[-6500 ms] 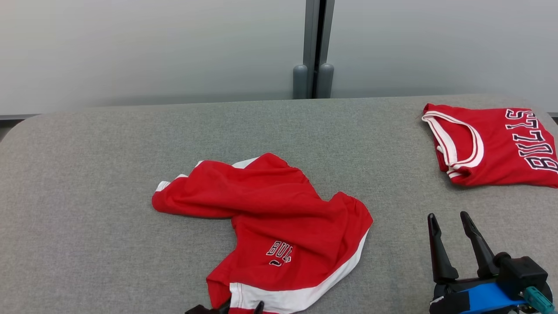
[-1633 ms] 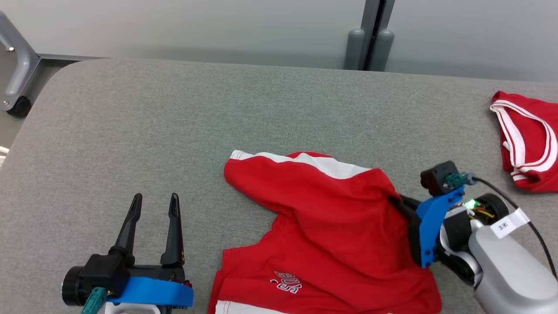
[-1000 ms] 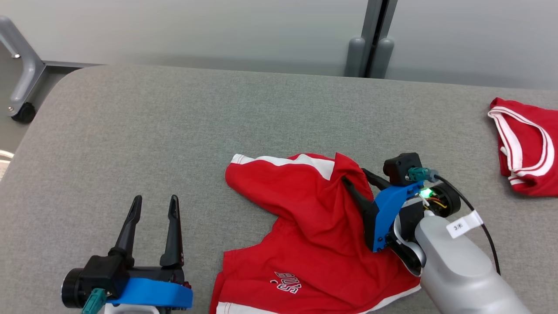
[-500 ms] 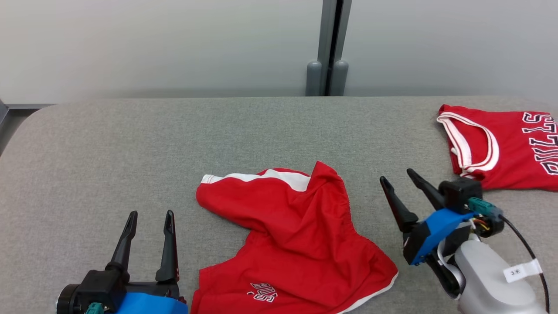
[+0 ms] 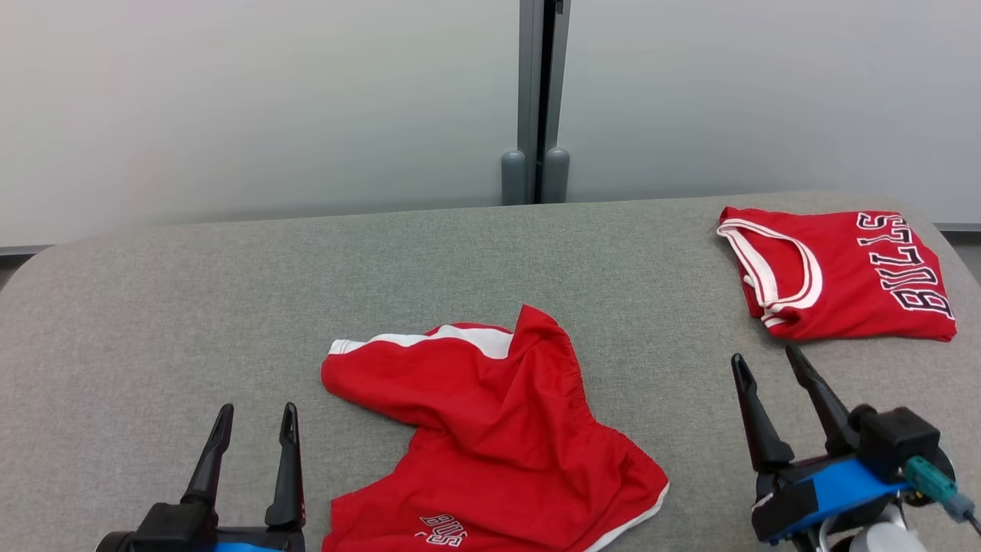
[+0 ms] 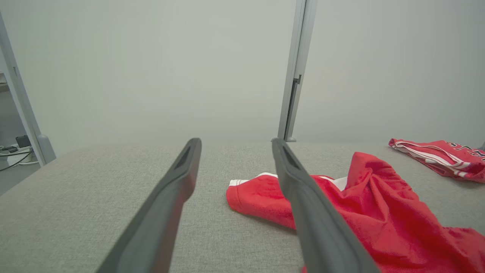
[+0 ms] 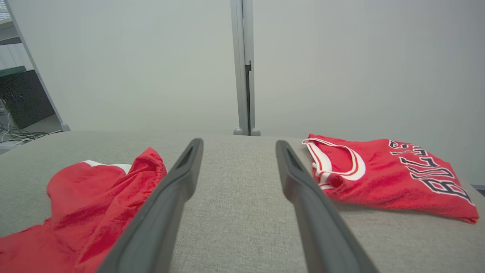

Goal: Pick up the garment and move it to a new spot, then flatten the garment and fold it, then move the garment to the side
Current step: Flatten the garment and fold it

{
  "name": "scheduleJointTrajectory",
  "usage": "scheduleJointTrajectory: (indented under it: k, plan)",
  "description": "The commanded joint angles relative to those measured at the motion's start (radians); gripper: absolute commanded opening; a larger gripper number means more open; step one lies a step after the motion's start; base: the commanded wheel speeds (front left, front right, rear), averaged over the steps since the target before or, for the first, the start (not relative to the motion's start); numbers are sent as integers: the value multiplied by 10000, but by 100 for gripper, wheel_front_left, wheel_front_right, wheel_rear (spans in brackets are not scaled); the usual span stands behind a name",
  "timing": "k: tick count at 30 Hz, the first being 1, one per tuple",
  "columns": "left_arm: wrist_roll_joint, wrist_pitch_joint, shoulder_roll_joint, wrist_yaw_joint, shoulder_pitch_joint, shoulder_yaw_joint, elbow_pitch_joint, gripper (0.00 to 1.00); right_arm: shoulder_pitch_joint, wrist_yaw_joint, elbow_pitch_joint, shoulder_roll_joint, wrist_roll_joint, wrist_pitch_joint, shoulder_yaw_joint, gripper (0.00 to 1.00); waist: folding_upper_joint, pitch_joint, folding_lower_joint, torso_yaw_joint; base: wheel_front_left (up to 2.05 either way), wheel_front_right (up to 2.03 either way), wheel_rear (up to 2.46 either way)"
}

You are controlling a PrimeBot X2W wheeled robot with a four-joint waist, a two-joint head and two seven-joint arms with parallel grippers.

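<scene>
Overhead, in the head view, the crumpled red garment lies at the middle of the grey worktop, reaching toward its near edge, with white trim showing. A folded red jersey sits at the far right corner, well apart from it. The left gripper hovers by the near edge, just left of the garment, jaws apart and empty. The right gripper stands toward the near right corner, jaws likewise apart, holding nothing. In the left wrist view, the garment lies right of the spread jaws. In the right wrist view, the garment lies left of them and the jersey right.
</scene>
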Motion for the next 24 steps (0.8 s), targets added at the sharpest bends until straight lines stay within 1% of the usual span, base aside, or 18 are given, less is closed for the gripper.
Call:
scheduleJointTrajectory:
  k: [1,6,11,17,24]
  plan:
    - [108,-45,67,-26,91,25,68,100,570,2,-505,321,-229,-41,-268,100,2,-46,2,24,0,0,0]
    - [206,-47,101,-26,87,17,207,100,1673,3,-1452,942,-760,-41,-628,100,2,-127,2,202,0,0,0]
    - [353,-47,103,-21,188,106,308,100,2370,2,-2006,1334,-1021,-42,-655,100,2,-163,2,367,0,0,0]
    - [388,-47,96,-22,219,240,366,100,2724,2,-2197,1533,-1093,-41,-794,100,2,-194,2,486,0,0,0]
    - [407,-45,57,-22,206,268,406,100,2826,2,-2219,1565,-1138,-41,-829,100,2,-214,2,517,0,0,0]
